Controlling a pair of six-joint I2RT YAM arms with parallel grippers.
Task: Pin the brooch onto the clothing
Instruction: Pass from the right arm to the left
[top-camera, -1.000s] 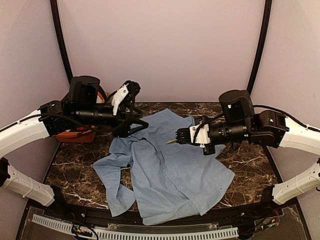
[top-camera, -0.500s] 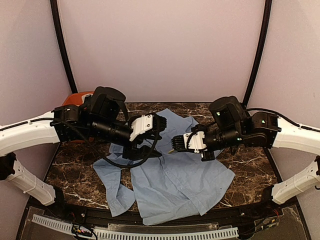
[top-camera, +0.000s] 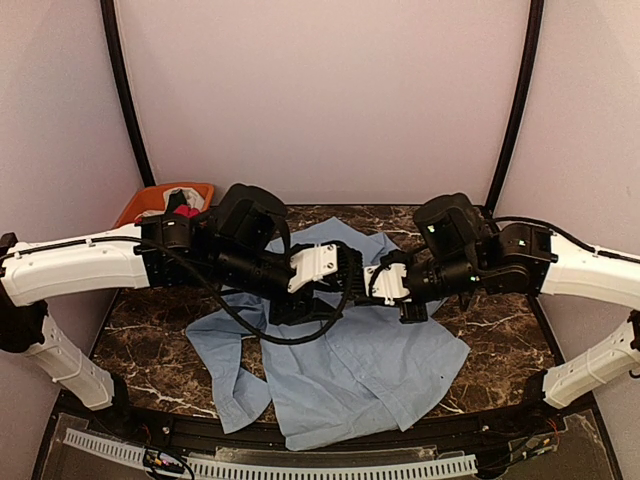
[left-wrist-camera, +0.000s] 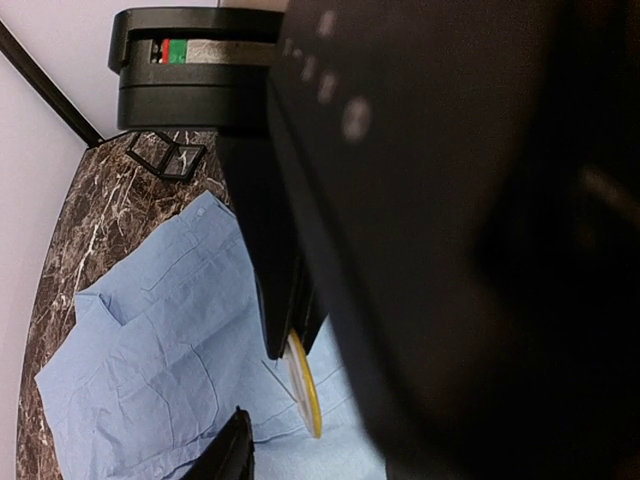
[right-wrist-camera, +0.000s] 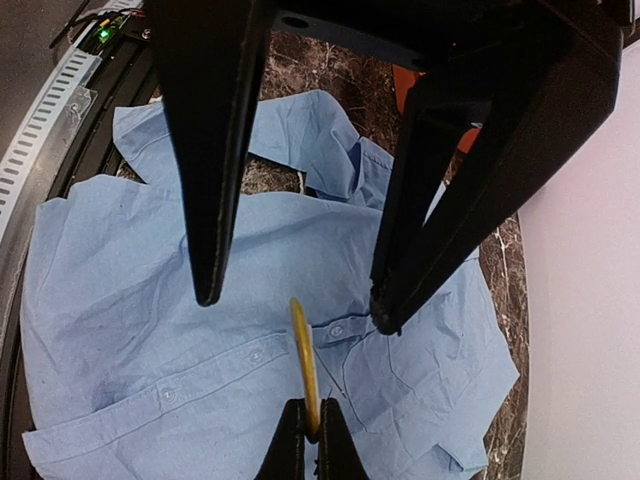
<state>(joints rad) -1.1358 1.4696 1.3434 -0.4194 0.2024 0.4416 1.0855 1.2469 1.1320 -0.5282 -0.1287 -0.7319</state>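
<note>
the left arm has moved in from just left of centre, where it hung a second ago, to the middle. the left gripper (right-wrist-camera: 295, 305) now faces the right gripper (right-wrist-camera: 305, 435) nose to nose above the shirt (top-camera: 350, 370). the right arm has shifted only a little toward it. the move has also uncovered an orange tub (top-camera: 145, 205) at the back left corner.

the right gripper is pinched tight on the lower edge of the brooch (right-wrist-camera: 303, 370), a thin yellow disc held on edge in the air over the shirt's button strip. the left gripper's two dark fingers (right-wrist-camera: 215, 180) stand apart on either side of the disc's top edge, with a gap on each side in the right wrist view, so nothing is held there. this looks like the start of a hand-over or a two-handed grip. the brooch is not yet on the cloth, so the pinning itself is still to do.

the shirt lies spread flat across the middle of the table, collar toward the back.

much is hard to read. the brooch shows only its edge, so its face and pin are hidden. from above the two grippers cover it completely. the left wrist view is mostly filled by the blurred dark body of the right gripper, and there i cannot tell whether a left fingertip touches the disc. the tub's contents are too small to name.
</note>
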